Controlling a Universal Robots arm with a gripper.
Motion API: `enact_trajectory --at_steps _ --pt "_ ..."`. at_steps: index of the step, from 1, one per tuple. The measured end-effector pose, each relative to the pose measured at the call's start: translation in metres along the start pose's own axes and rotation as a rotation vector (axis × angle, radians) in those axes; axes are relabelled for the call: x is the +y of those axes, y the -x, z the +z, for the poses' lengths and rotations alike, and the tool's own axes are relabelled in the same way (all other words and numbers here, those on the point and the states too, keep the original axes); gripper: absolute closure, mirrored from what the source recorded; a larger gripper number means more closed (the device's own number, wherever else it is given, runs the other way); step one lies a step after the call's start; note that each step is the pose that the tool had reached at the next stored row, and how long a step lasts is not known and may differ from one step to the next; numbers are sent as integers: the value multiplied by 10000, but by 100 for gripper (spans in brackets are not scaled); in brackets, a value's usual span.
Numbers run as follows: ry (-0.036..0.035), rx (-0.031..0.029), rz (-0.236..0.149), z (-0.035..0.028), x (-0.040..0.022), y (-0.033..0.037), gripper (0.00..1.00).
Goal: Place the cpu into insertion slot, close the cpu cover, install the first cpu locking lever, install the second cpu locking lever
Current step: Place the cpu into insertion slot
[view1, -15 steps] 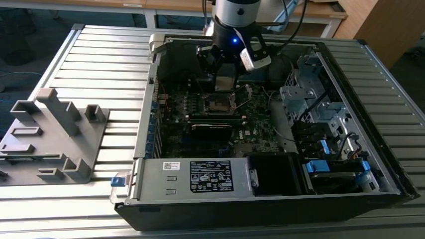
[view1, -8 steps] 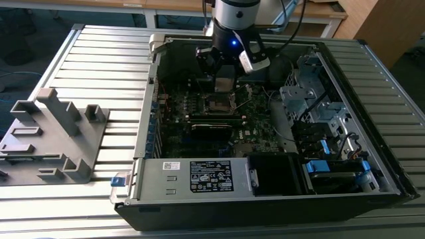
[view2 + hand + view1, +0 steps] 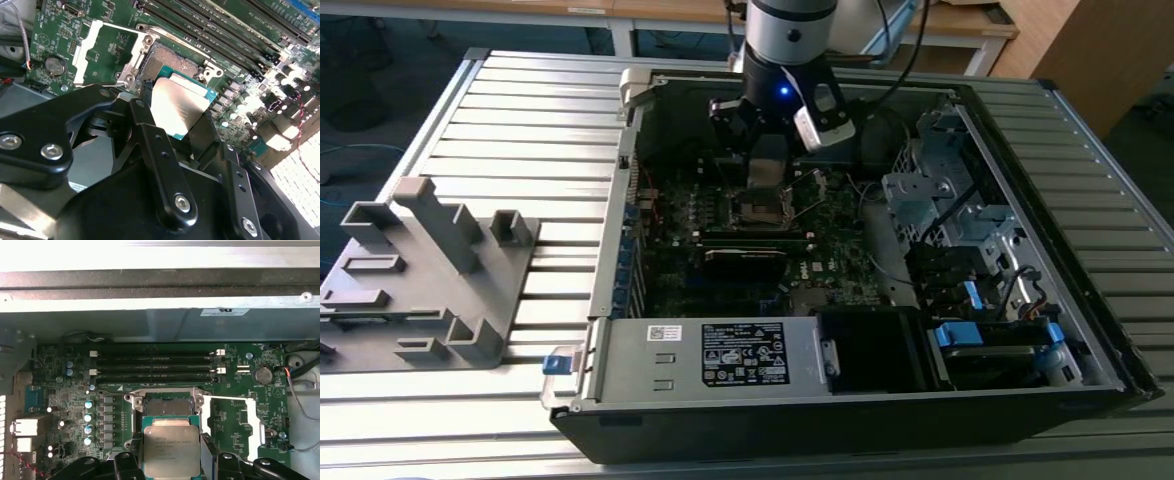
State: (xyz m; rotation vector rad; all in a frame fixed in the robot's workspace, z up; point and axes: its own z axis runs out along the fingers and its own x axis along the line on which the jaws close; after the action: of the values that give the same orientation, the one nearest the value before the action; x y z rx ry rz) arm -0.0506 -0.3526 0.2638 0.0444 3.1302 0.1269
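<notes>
Gripper: black two-finger gripper (image 3: 171, 460), closed on two opposite edges of the cpu and holding it. In the exterior view the gripper (image 3: 767, 165) stands inside the open case, above the board.
Held part: small flat square cpu (image 3: 177, 107) with a dull grey-bronze metal top and a green edge. It hangs just over the near side of the socket and is not seated in it.
Insertion slot: small square black insertion slot (image 3: 167, 405) with a silver metal rim, uncovered, its inside free.
Cpu cover: thin silver metal cpu cover (image 3: 252, 412), a square frame with a cut-out centre. It is swung off the socket and lies beside it.
Board: dark green circuit board (image 3: 270, 405), with long narrow black slots (image 3: 155, 367) beyond the socket.
Case: black computer case (image 3: 827, 430), lying on a grey slatted metal surface (image 3: 507, 120).
Beside the case: grey plastic fixture (image 3: 427, 270), at the exterior view's left.
</notes>
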Motion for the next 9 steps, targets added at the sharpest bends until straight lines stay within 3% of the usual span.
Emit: enact_trajectory --at_steps 9 --pt "0 0 3 118 11 -5 46"
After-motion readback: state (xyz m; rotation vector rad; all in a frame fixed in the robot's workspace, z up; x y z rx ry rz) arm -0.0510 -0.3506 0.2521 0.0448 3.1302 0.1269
